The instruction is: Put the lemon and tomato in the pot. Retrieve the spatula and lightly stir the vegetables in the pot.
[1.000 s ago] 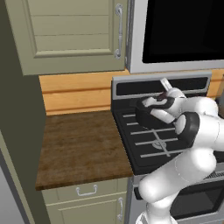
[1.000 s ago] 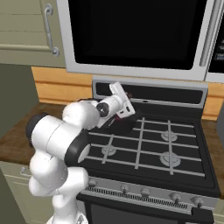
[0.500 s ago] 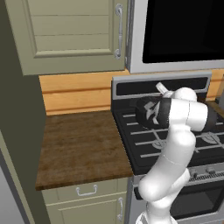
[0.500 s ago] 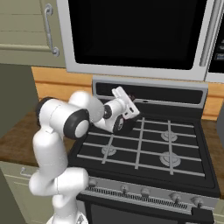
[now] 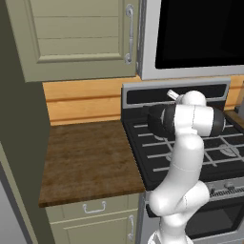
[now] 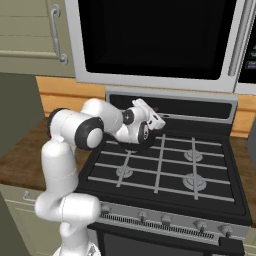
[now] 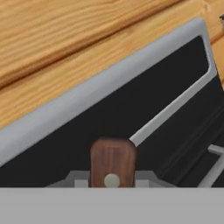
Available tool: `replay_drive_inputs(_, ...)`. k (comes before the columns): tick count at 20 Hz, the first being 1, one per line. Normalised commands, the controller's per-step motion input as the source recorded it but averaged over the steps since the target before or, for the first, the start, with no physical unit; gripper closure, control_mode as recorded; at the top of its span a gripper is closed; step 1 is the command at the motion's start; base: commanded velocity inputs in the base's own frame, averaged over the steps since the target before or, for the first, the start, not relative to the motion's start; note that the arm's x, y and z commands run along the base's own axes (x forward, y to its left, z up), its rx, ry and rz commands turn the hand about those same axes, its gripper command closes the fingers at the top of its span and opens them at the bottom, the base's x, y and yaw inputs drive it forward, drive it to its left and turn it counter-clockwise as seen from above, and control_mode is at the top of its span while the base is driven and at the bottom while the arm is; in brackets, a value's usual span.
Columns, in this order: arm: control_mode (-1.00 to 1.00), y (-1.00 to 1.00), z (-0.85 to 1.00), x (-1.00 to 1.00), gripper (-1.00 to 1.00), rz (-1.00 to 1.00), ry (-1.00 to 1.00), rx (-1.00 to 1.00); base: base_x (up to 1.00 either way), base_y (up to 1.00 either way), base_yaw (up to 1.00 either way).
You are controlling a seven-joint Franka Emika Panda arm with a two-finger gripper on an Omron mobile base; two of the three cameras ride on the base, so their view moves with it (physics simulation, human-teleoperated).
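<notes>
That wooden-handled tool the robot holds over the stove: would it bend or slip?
The spatula handle looks thick and solid, so it is probably stiff. Its smooth wood might twist slightly between the fingers. It seems small, so likely light.

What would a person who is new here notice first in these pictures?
First, the white robot arm, which bends over the black stove and takes much of both base views. Its gripper is near the stove's back panel, and in the hand view a brown wooden handle stands between the fingers. Above the stove hangs a large dark microwave.
</notes>
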Motion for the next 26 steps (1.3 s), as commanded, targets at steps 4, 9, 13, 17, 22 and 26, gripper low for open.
replay_drive_inputs(4,-1.00,0.42,-0.13,0.41,1.00,0.00,0.09,-0.12,0.00,0.00,0.00)
replay_drive_inputs(9,-1.00,0.49,0.00,-0.13,1.00,0.00,0.00,-0.13,0.00,0.00,0.00)
replay_drive_inputs(13,-1.00,0.41,0.00,-0.22,1.00,0.00,-0.01,-0.11,0.00,0.00,0.00)
replay_drive_inputs(17,-1.00,0.63,0.01,-0.14,1.00,0.00,0.00,-0.05,0.00,0.00,0.00)
replay_drive_inputs(22,-1.00,0.72,0.14,0.00,1.00,0.01,0.00,0.00,0.00,0.00,0.00)
replay_drive_inputs(26,-1.00,0.54,0.28,0.00,1.00,0.00,0.00,0.00,0.00,0.00,0.00)
